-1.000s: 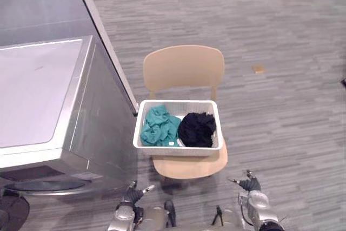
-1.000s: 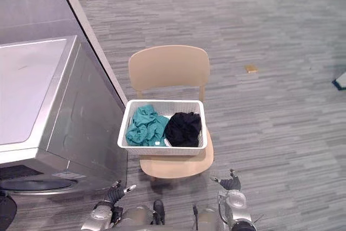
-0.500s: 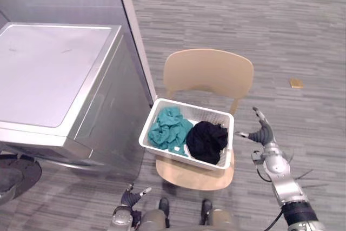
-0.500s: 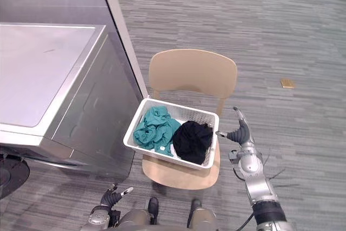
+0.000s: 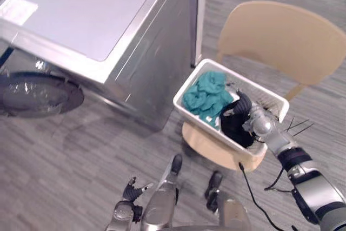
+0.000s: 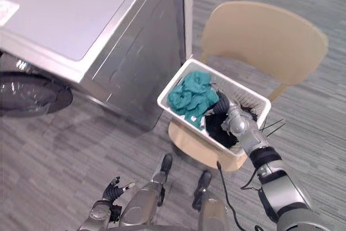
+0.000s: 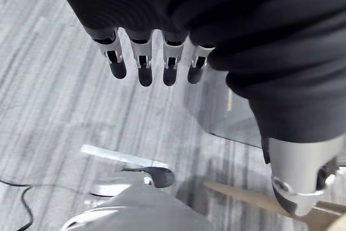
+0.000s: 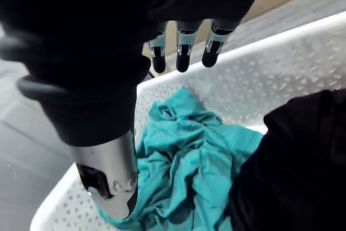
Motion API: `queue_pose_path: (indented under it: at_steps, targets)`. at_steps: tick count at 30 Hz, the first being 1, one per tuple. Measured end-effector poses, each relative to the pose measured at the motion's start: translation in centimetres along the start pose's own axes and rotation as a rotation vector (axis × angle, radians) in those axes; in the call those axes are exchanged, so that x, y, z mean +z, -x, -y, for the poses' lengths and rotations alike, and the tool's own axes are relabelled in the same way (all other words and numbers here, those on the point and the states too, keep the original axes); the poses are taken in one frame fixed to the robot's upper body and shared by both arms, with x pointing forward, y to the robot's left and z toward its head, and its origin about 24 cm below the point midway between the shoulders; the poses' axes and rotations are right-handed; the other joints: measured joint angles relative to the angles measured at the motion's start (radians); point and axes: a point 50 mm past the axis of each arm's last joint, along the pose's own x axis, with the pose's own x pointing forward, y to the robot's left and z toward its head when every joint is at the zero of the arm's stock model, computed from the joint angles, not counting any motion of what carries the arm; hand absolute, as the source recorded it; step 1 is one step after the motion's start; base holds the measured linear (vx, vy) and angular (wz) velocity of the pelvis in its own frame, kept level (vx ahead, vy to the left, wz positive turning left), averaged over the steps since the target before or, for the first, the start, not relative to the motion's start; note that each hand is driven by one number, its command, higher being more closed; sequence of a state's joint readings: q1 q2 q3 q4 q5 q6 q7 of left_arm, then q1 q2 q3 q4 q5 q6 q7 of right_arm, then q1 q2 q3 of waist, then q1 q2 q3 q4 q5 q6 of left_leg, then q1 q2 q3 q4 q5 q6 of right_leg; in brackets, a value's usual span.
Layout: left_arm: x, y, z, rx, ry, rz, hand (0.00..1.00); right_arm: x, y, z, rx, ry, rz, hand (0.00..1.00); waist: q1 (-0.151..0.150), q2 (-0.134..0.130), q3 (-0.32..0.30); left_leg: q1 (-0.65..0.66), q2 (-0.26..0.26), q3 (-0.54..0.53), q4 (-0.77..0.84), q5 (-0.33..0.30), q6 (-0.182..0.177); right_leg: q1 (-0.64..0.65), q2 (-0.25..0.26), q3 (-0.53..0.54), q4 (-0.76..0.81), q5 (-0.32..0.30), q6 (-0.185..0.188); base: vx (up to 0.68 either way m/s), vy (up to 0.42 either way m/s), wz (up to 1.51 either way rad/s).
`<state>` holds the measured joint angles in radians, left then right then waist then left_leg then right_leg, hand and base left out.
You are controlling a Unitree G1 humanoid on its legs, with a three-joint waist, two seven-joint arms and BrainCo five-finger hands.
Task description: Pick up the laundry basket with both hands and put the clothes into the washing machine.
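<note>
Grey floor (image 5: 65,150): laundry basket (image 8: 281,68) sat on the chair (image 5: 281,36) at 3 o'clock.
Right hand (image 5: 243,106) hovered over its teal and black clothes (image 5: 204,93), fingers (image 8: 183,58) straight, holding nothing; left hand (image 5: 131,190) hung at 7 o'clock, fingers relaxed.

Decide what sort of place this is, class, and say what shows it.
Probably a laundry area, perhaps in a test room: a washing machine, a basket of clothes on a chair beside it, bare plank floor.
</note>
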<state>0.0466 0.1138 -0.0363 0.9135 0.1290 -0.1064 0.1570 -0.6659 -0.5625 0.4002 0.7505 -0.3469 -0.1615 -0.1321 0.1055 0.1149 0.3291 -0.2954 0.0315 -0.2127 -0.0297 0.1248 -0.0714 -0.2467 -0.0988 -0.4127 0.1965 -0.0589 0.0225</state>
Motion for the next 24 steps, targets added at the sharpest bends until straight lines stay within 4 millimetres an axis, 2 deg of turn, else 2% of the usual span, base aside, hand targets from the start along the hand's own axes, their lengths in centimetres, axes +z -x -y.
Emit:
queue_pose_path:
  at_steps: [1,3,4,5,6,8,9,11,13,16,17,20,24]
  targets:
    - [0.2,-0.1,0.0,0.0,0.001,0.005,0.0,0.0,-0.5,0.8,-0.015,0.016,-0.012,0.0,0.004,0.004,0.008,-0.019,-0.001,0.001,-0.009,0.008,-0.001,-0.029,-0.006,-0.002,0.015,0.0,0.0,-0.15,0.013,0.04]
    - [1.3,-0.4,-0.1,0.003,0.013,0.044,0.0,-0.4,-1.4,3.8,-0.087,0.081,-0.046,0.0,0.022,0.024,0.04,-0.052,-0.001,-0.002,-0.041,0.049,0.001,-0.087,-0.016,-0.004,0.048,0.0,0.0,-0.13,0.014,0.06]
    - [1.5,-0.4,-0.1,0.005,0.015,0.054,0.0,-0.4,-1.6,4.5,-0.102,0.091,-0.05,0.0,0.022,0.028,0.046,-0.062,-0.002,-0.004,-0.049,0.055,0.0,-0.102,-0.019,-0.008,0.056,0.0,0.0,-0.1,-0.003,0.11]
    - [2.1,-0.5,-0.3,0.01,0.021,0.086,0.0,-0.2,-2.0,6.3,-0.149,0.125,-0.049,0.0,0.021,0.036,0.064,-0.084,-0.003,-0.008,-0.063,0.072,-0.004,-0.135,-0.027,-0.011,0.077,-0.001,-0.002,-0.07,-0.009,0.08]
    - [2.4,-0.5,-0.3,0.012,0.029,0.098,0.0,-0.1,-2.1,7.0,-0.163,0.138,-0.05,0.0,0.021,0.039,0.068,-0.095,-0.003,-0.01,-0.063,0.084,-0.004,-0.149,-0.029,-0.013,0.086,-0.002,-0.004,-0.06,-0.012,0.08]
    - [3.7,-0.8,-0.4,0.014,0.054,0.14,0.0,-0.3,-2.4,9.6,-0.224,0.182,-0.083,0.0,0.025,0.052,0.082,-0.149,-0.011,-0.033,-0.063,0.11,-0.01,-0.213,-0.045,-0.026,0.128,-0.012,-0.009,-0.04,-0.033,0.16]
    - [4.1,-0.9,-0.4,0.013,0.052,0.15,0.0,-0.3,-2.4,10.2,-0.237,0.189,-0.09,0.0,0.029,0.055,0.085,-0.161,-0.011,-0.035,-0.064,0.117,-0.011,-0.224,-0.046,-0.027,0.135,-0.013,-0.011,-0.03,-0.06,0.11]
    - [5.8,-1.2,-0.2,-0.002,0.036,0.215,0.0,-0.3,-2.6,12.5,-0.278,0.243,-0.113,0.0,0.061,0.059,0.088,-0.22,-0.011,-0.043,-0.065,0.126,-0.02,-0.293,-0.05,-0.028,0.158,-0.018,-0.018,-0.01,-0.065,-0.01]
    - [6.7,-1.3,0.0,-0.011,0.032,0.243,0.0,-0.1,-2.7,13.3,-0.29,0.281,-0.115,0.0,0.075,0.06,0.089,-0.256,-0.013,-0.06,-0.065,0.134,-0.024,-0.336,-0.056,-0.034,0.182,-0.027,-0.023,0.01,-0.066,0.13]
    - [7.8,-1.4,0.4,-0.012,0.042,0.279,0.0,0.3,-3.0,13.0,-0.258,0.341,-0.107,0.0,0.08,0.059,0.093,-0.307,-0.021,-0.087,-0.065,0.143,-0.031,-0.397,-0.077,-0.04,0.248,-0.068,-0.024,0.04,-0.081,0.33]
    - [8.3,-1.4,0.6,-0.017,0.044,0.292,0.0,0.7,-3.2,13.0,-0.252,0.364,-0.099,1.0,0.087,0.058,0.093,-0.326,-0.025,-0.091,-0.065,0.148,-0.035,-0.424,-0.085,-0.038,0.278,-0.082,-0.026,0.03,-0.09,0.32]
    - [9.2,-1.4,1.4,-0.032,0.064,0.313,0.0,2.0,-3.6,13.6,-0.286,0.392,-0.059,1.0,0.102,0.053,0.097,-0.344,-0.035,-0.09,-0.065,0.155,-0.037,-0.464,-0.111,-0.039,0.344,-0.119,-0.034,0.03,-0.103,0.2]
    - [10.3,-1.3,1.9,-0.047,0.087,0.349,0.0,3.4,-4.0,13.5,-0.289,0.393,-0.003,1.0,0.099,0.046,0.1,-0.342,-0.037,-0.1,-0.065,0.154,-0.038,-0.466,-0.124,-0.053,0.382,-0.147,-0.039,0.01,-0.108,0.2]
